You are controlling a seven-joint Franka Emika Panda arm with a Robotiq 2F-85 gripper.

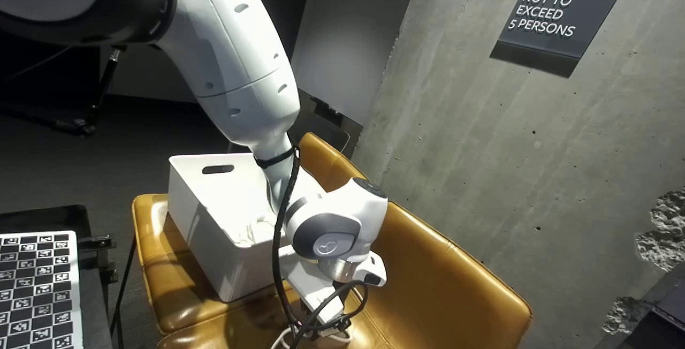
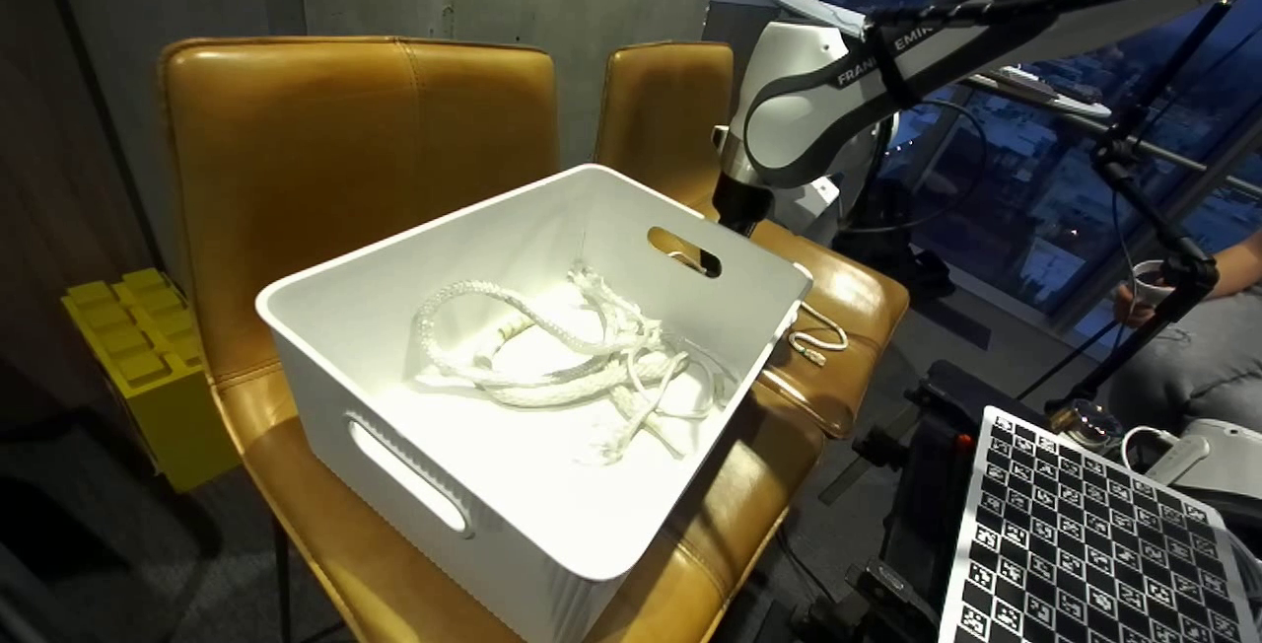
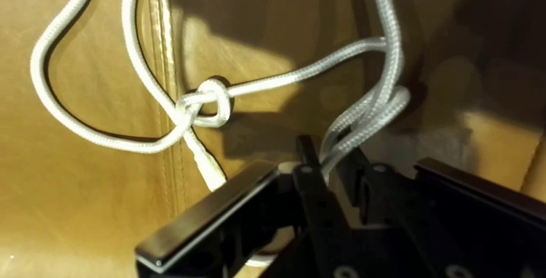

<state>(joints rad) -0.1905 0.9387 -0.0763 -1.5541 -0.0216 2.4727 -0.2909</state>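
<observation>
White rope [image 3: 273, 82], knotted, lies on a tan seat [image 3: 98, 203] beside a white bin [image 1: 214, 250]; its fold enters the gripper [image 3: 332, 152], fingers narrowly spaced, whether clamping it cannot be told.

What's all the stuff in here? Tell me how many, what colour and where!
Chairs: 2, tan, side by side
Concrete wall: 1, grey, behind the chairs
Sign: 1, dark grey with white letters, on the wall
Bin: 1, white, on a chair
Rope tangle: 1, whitish, inside the bin
Loose rope: count unclear, white, partly on a chair seat
Studded block: 1, yellow, beside a chair
Patterned board: 1, black and white, near the chairs
Window: count unclear, blue, at the back
Stand: 1, black, before the window
Person: 1, grey clothing, at an exterior view's edge
Cup: 1, white, held by the person
Arm: 1, white and dark grey, over a chair
Jaws: 1 pair, black, rope between them; grip unclear
</observation>
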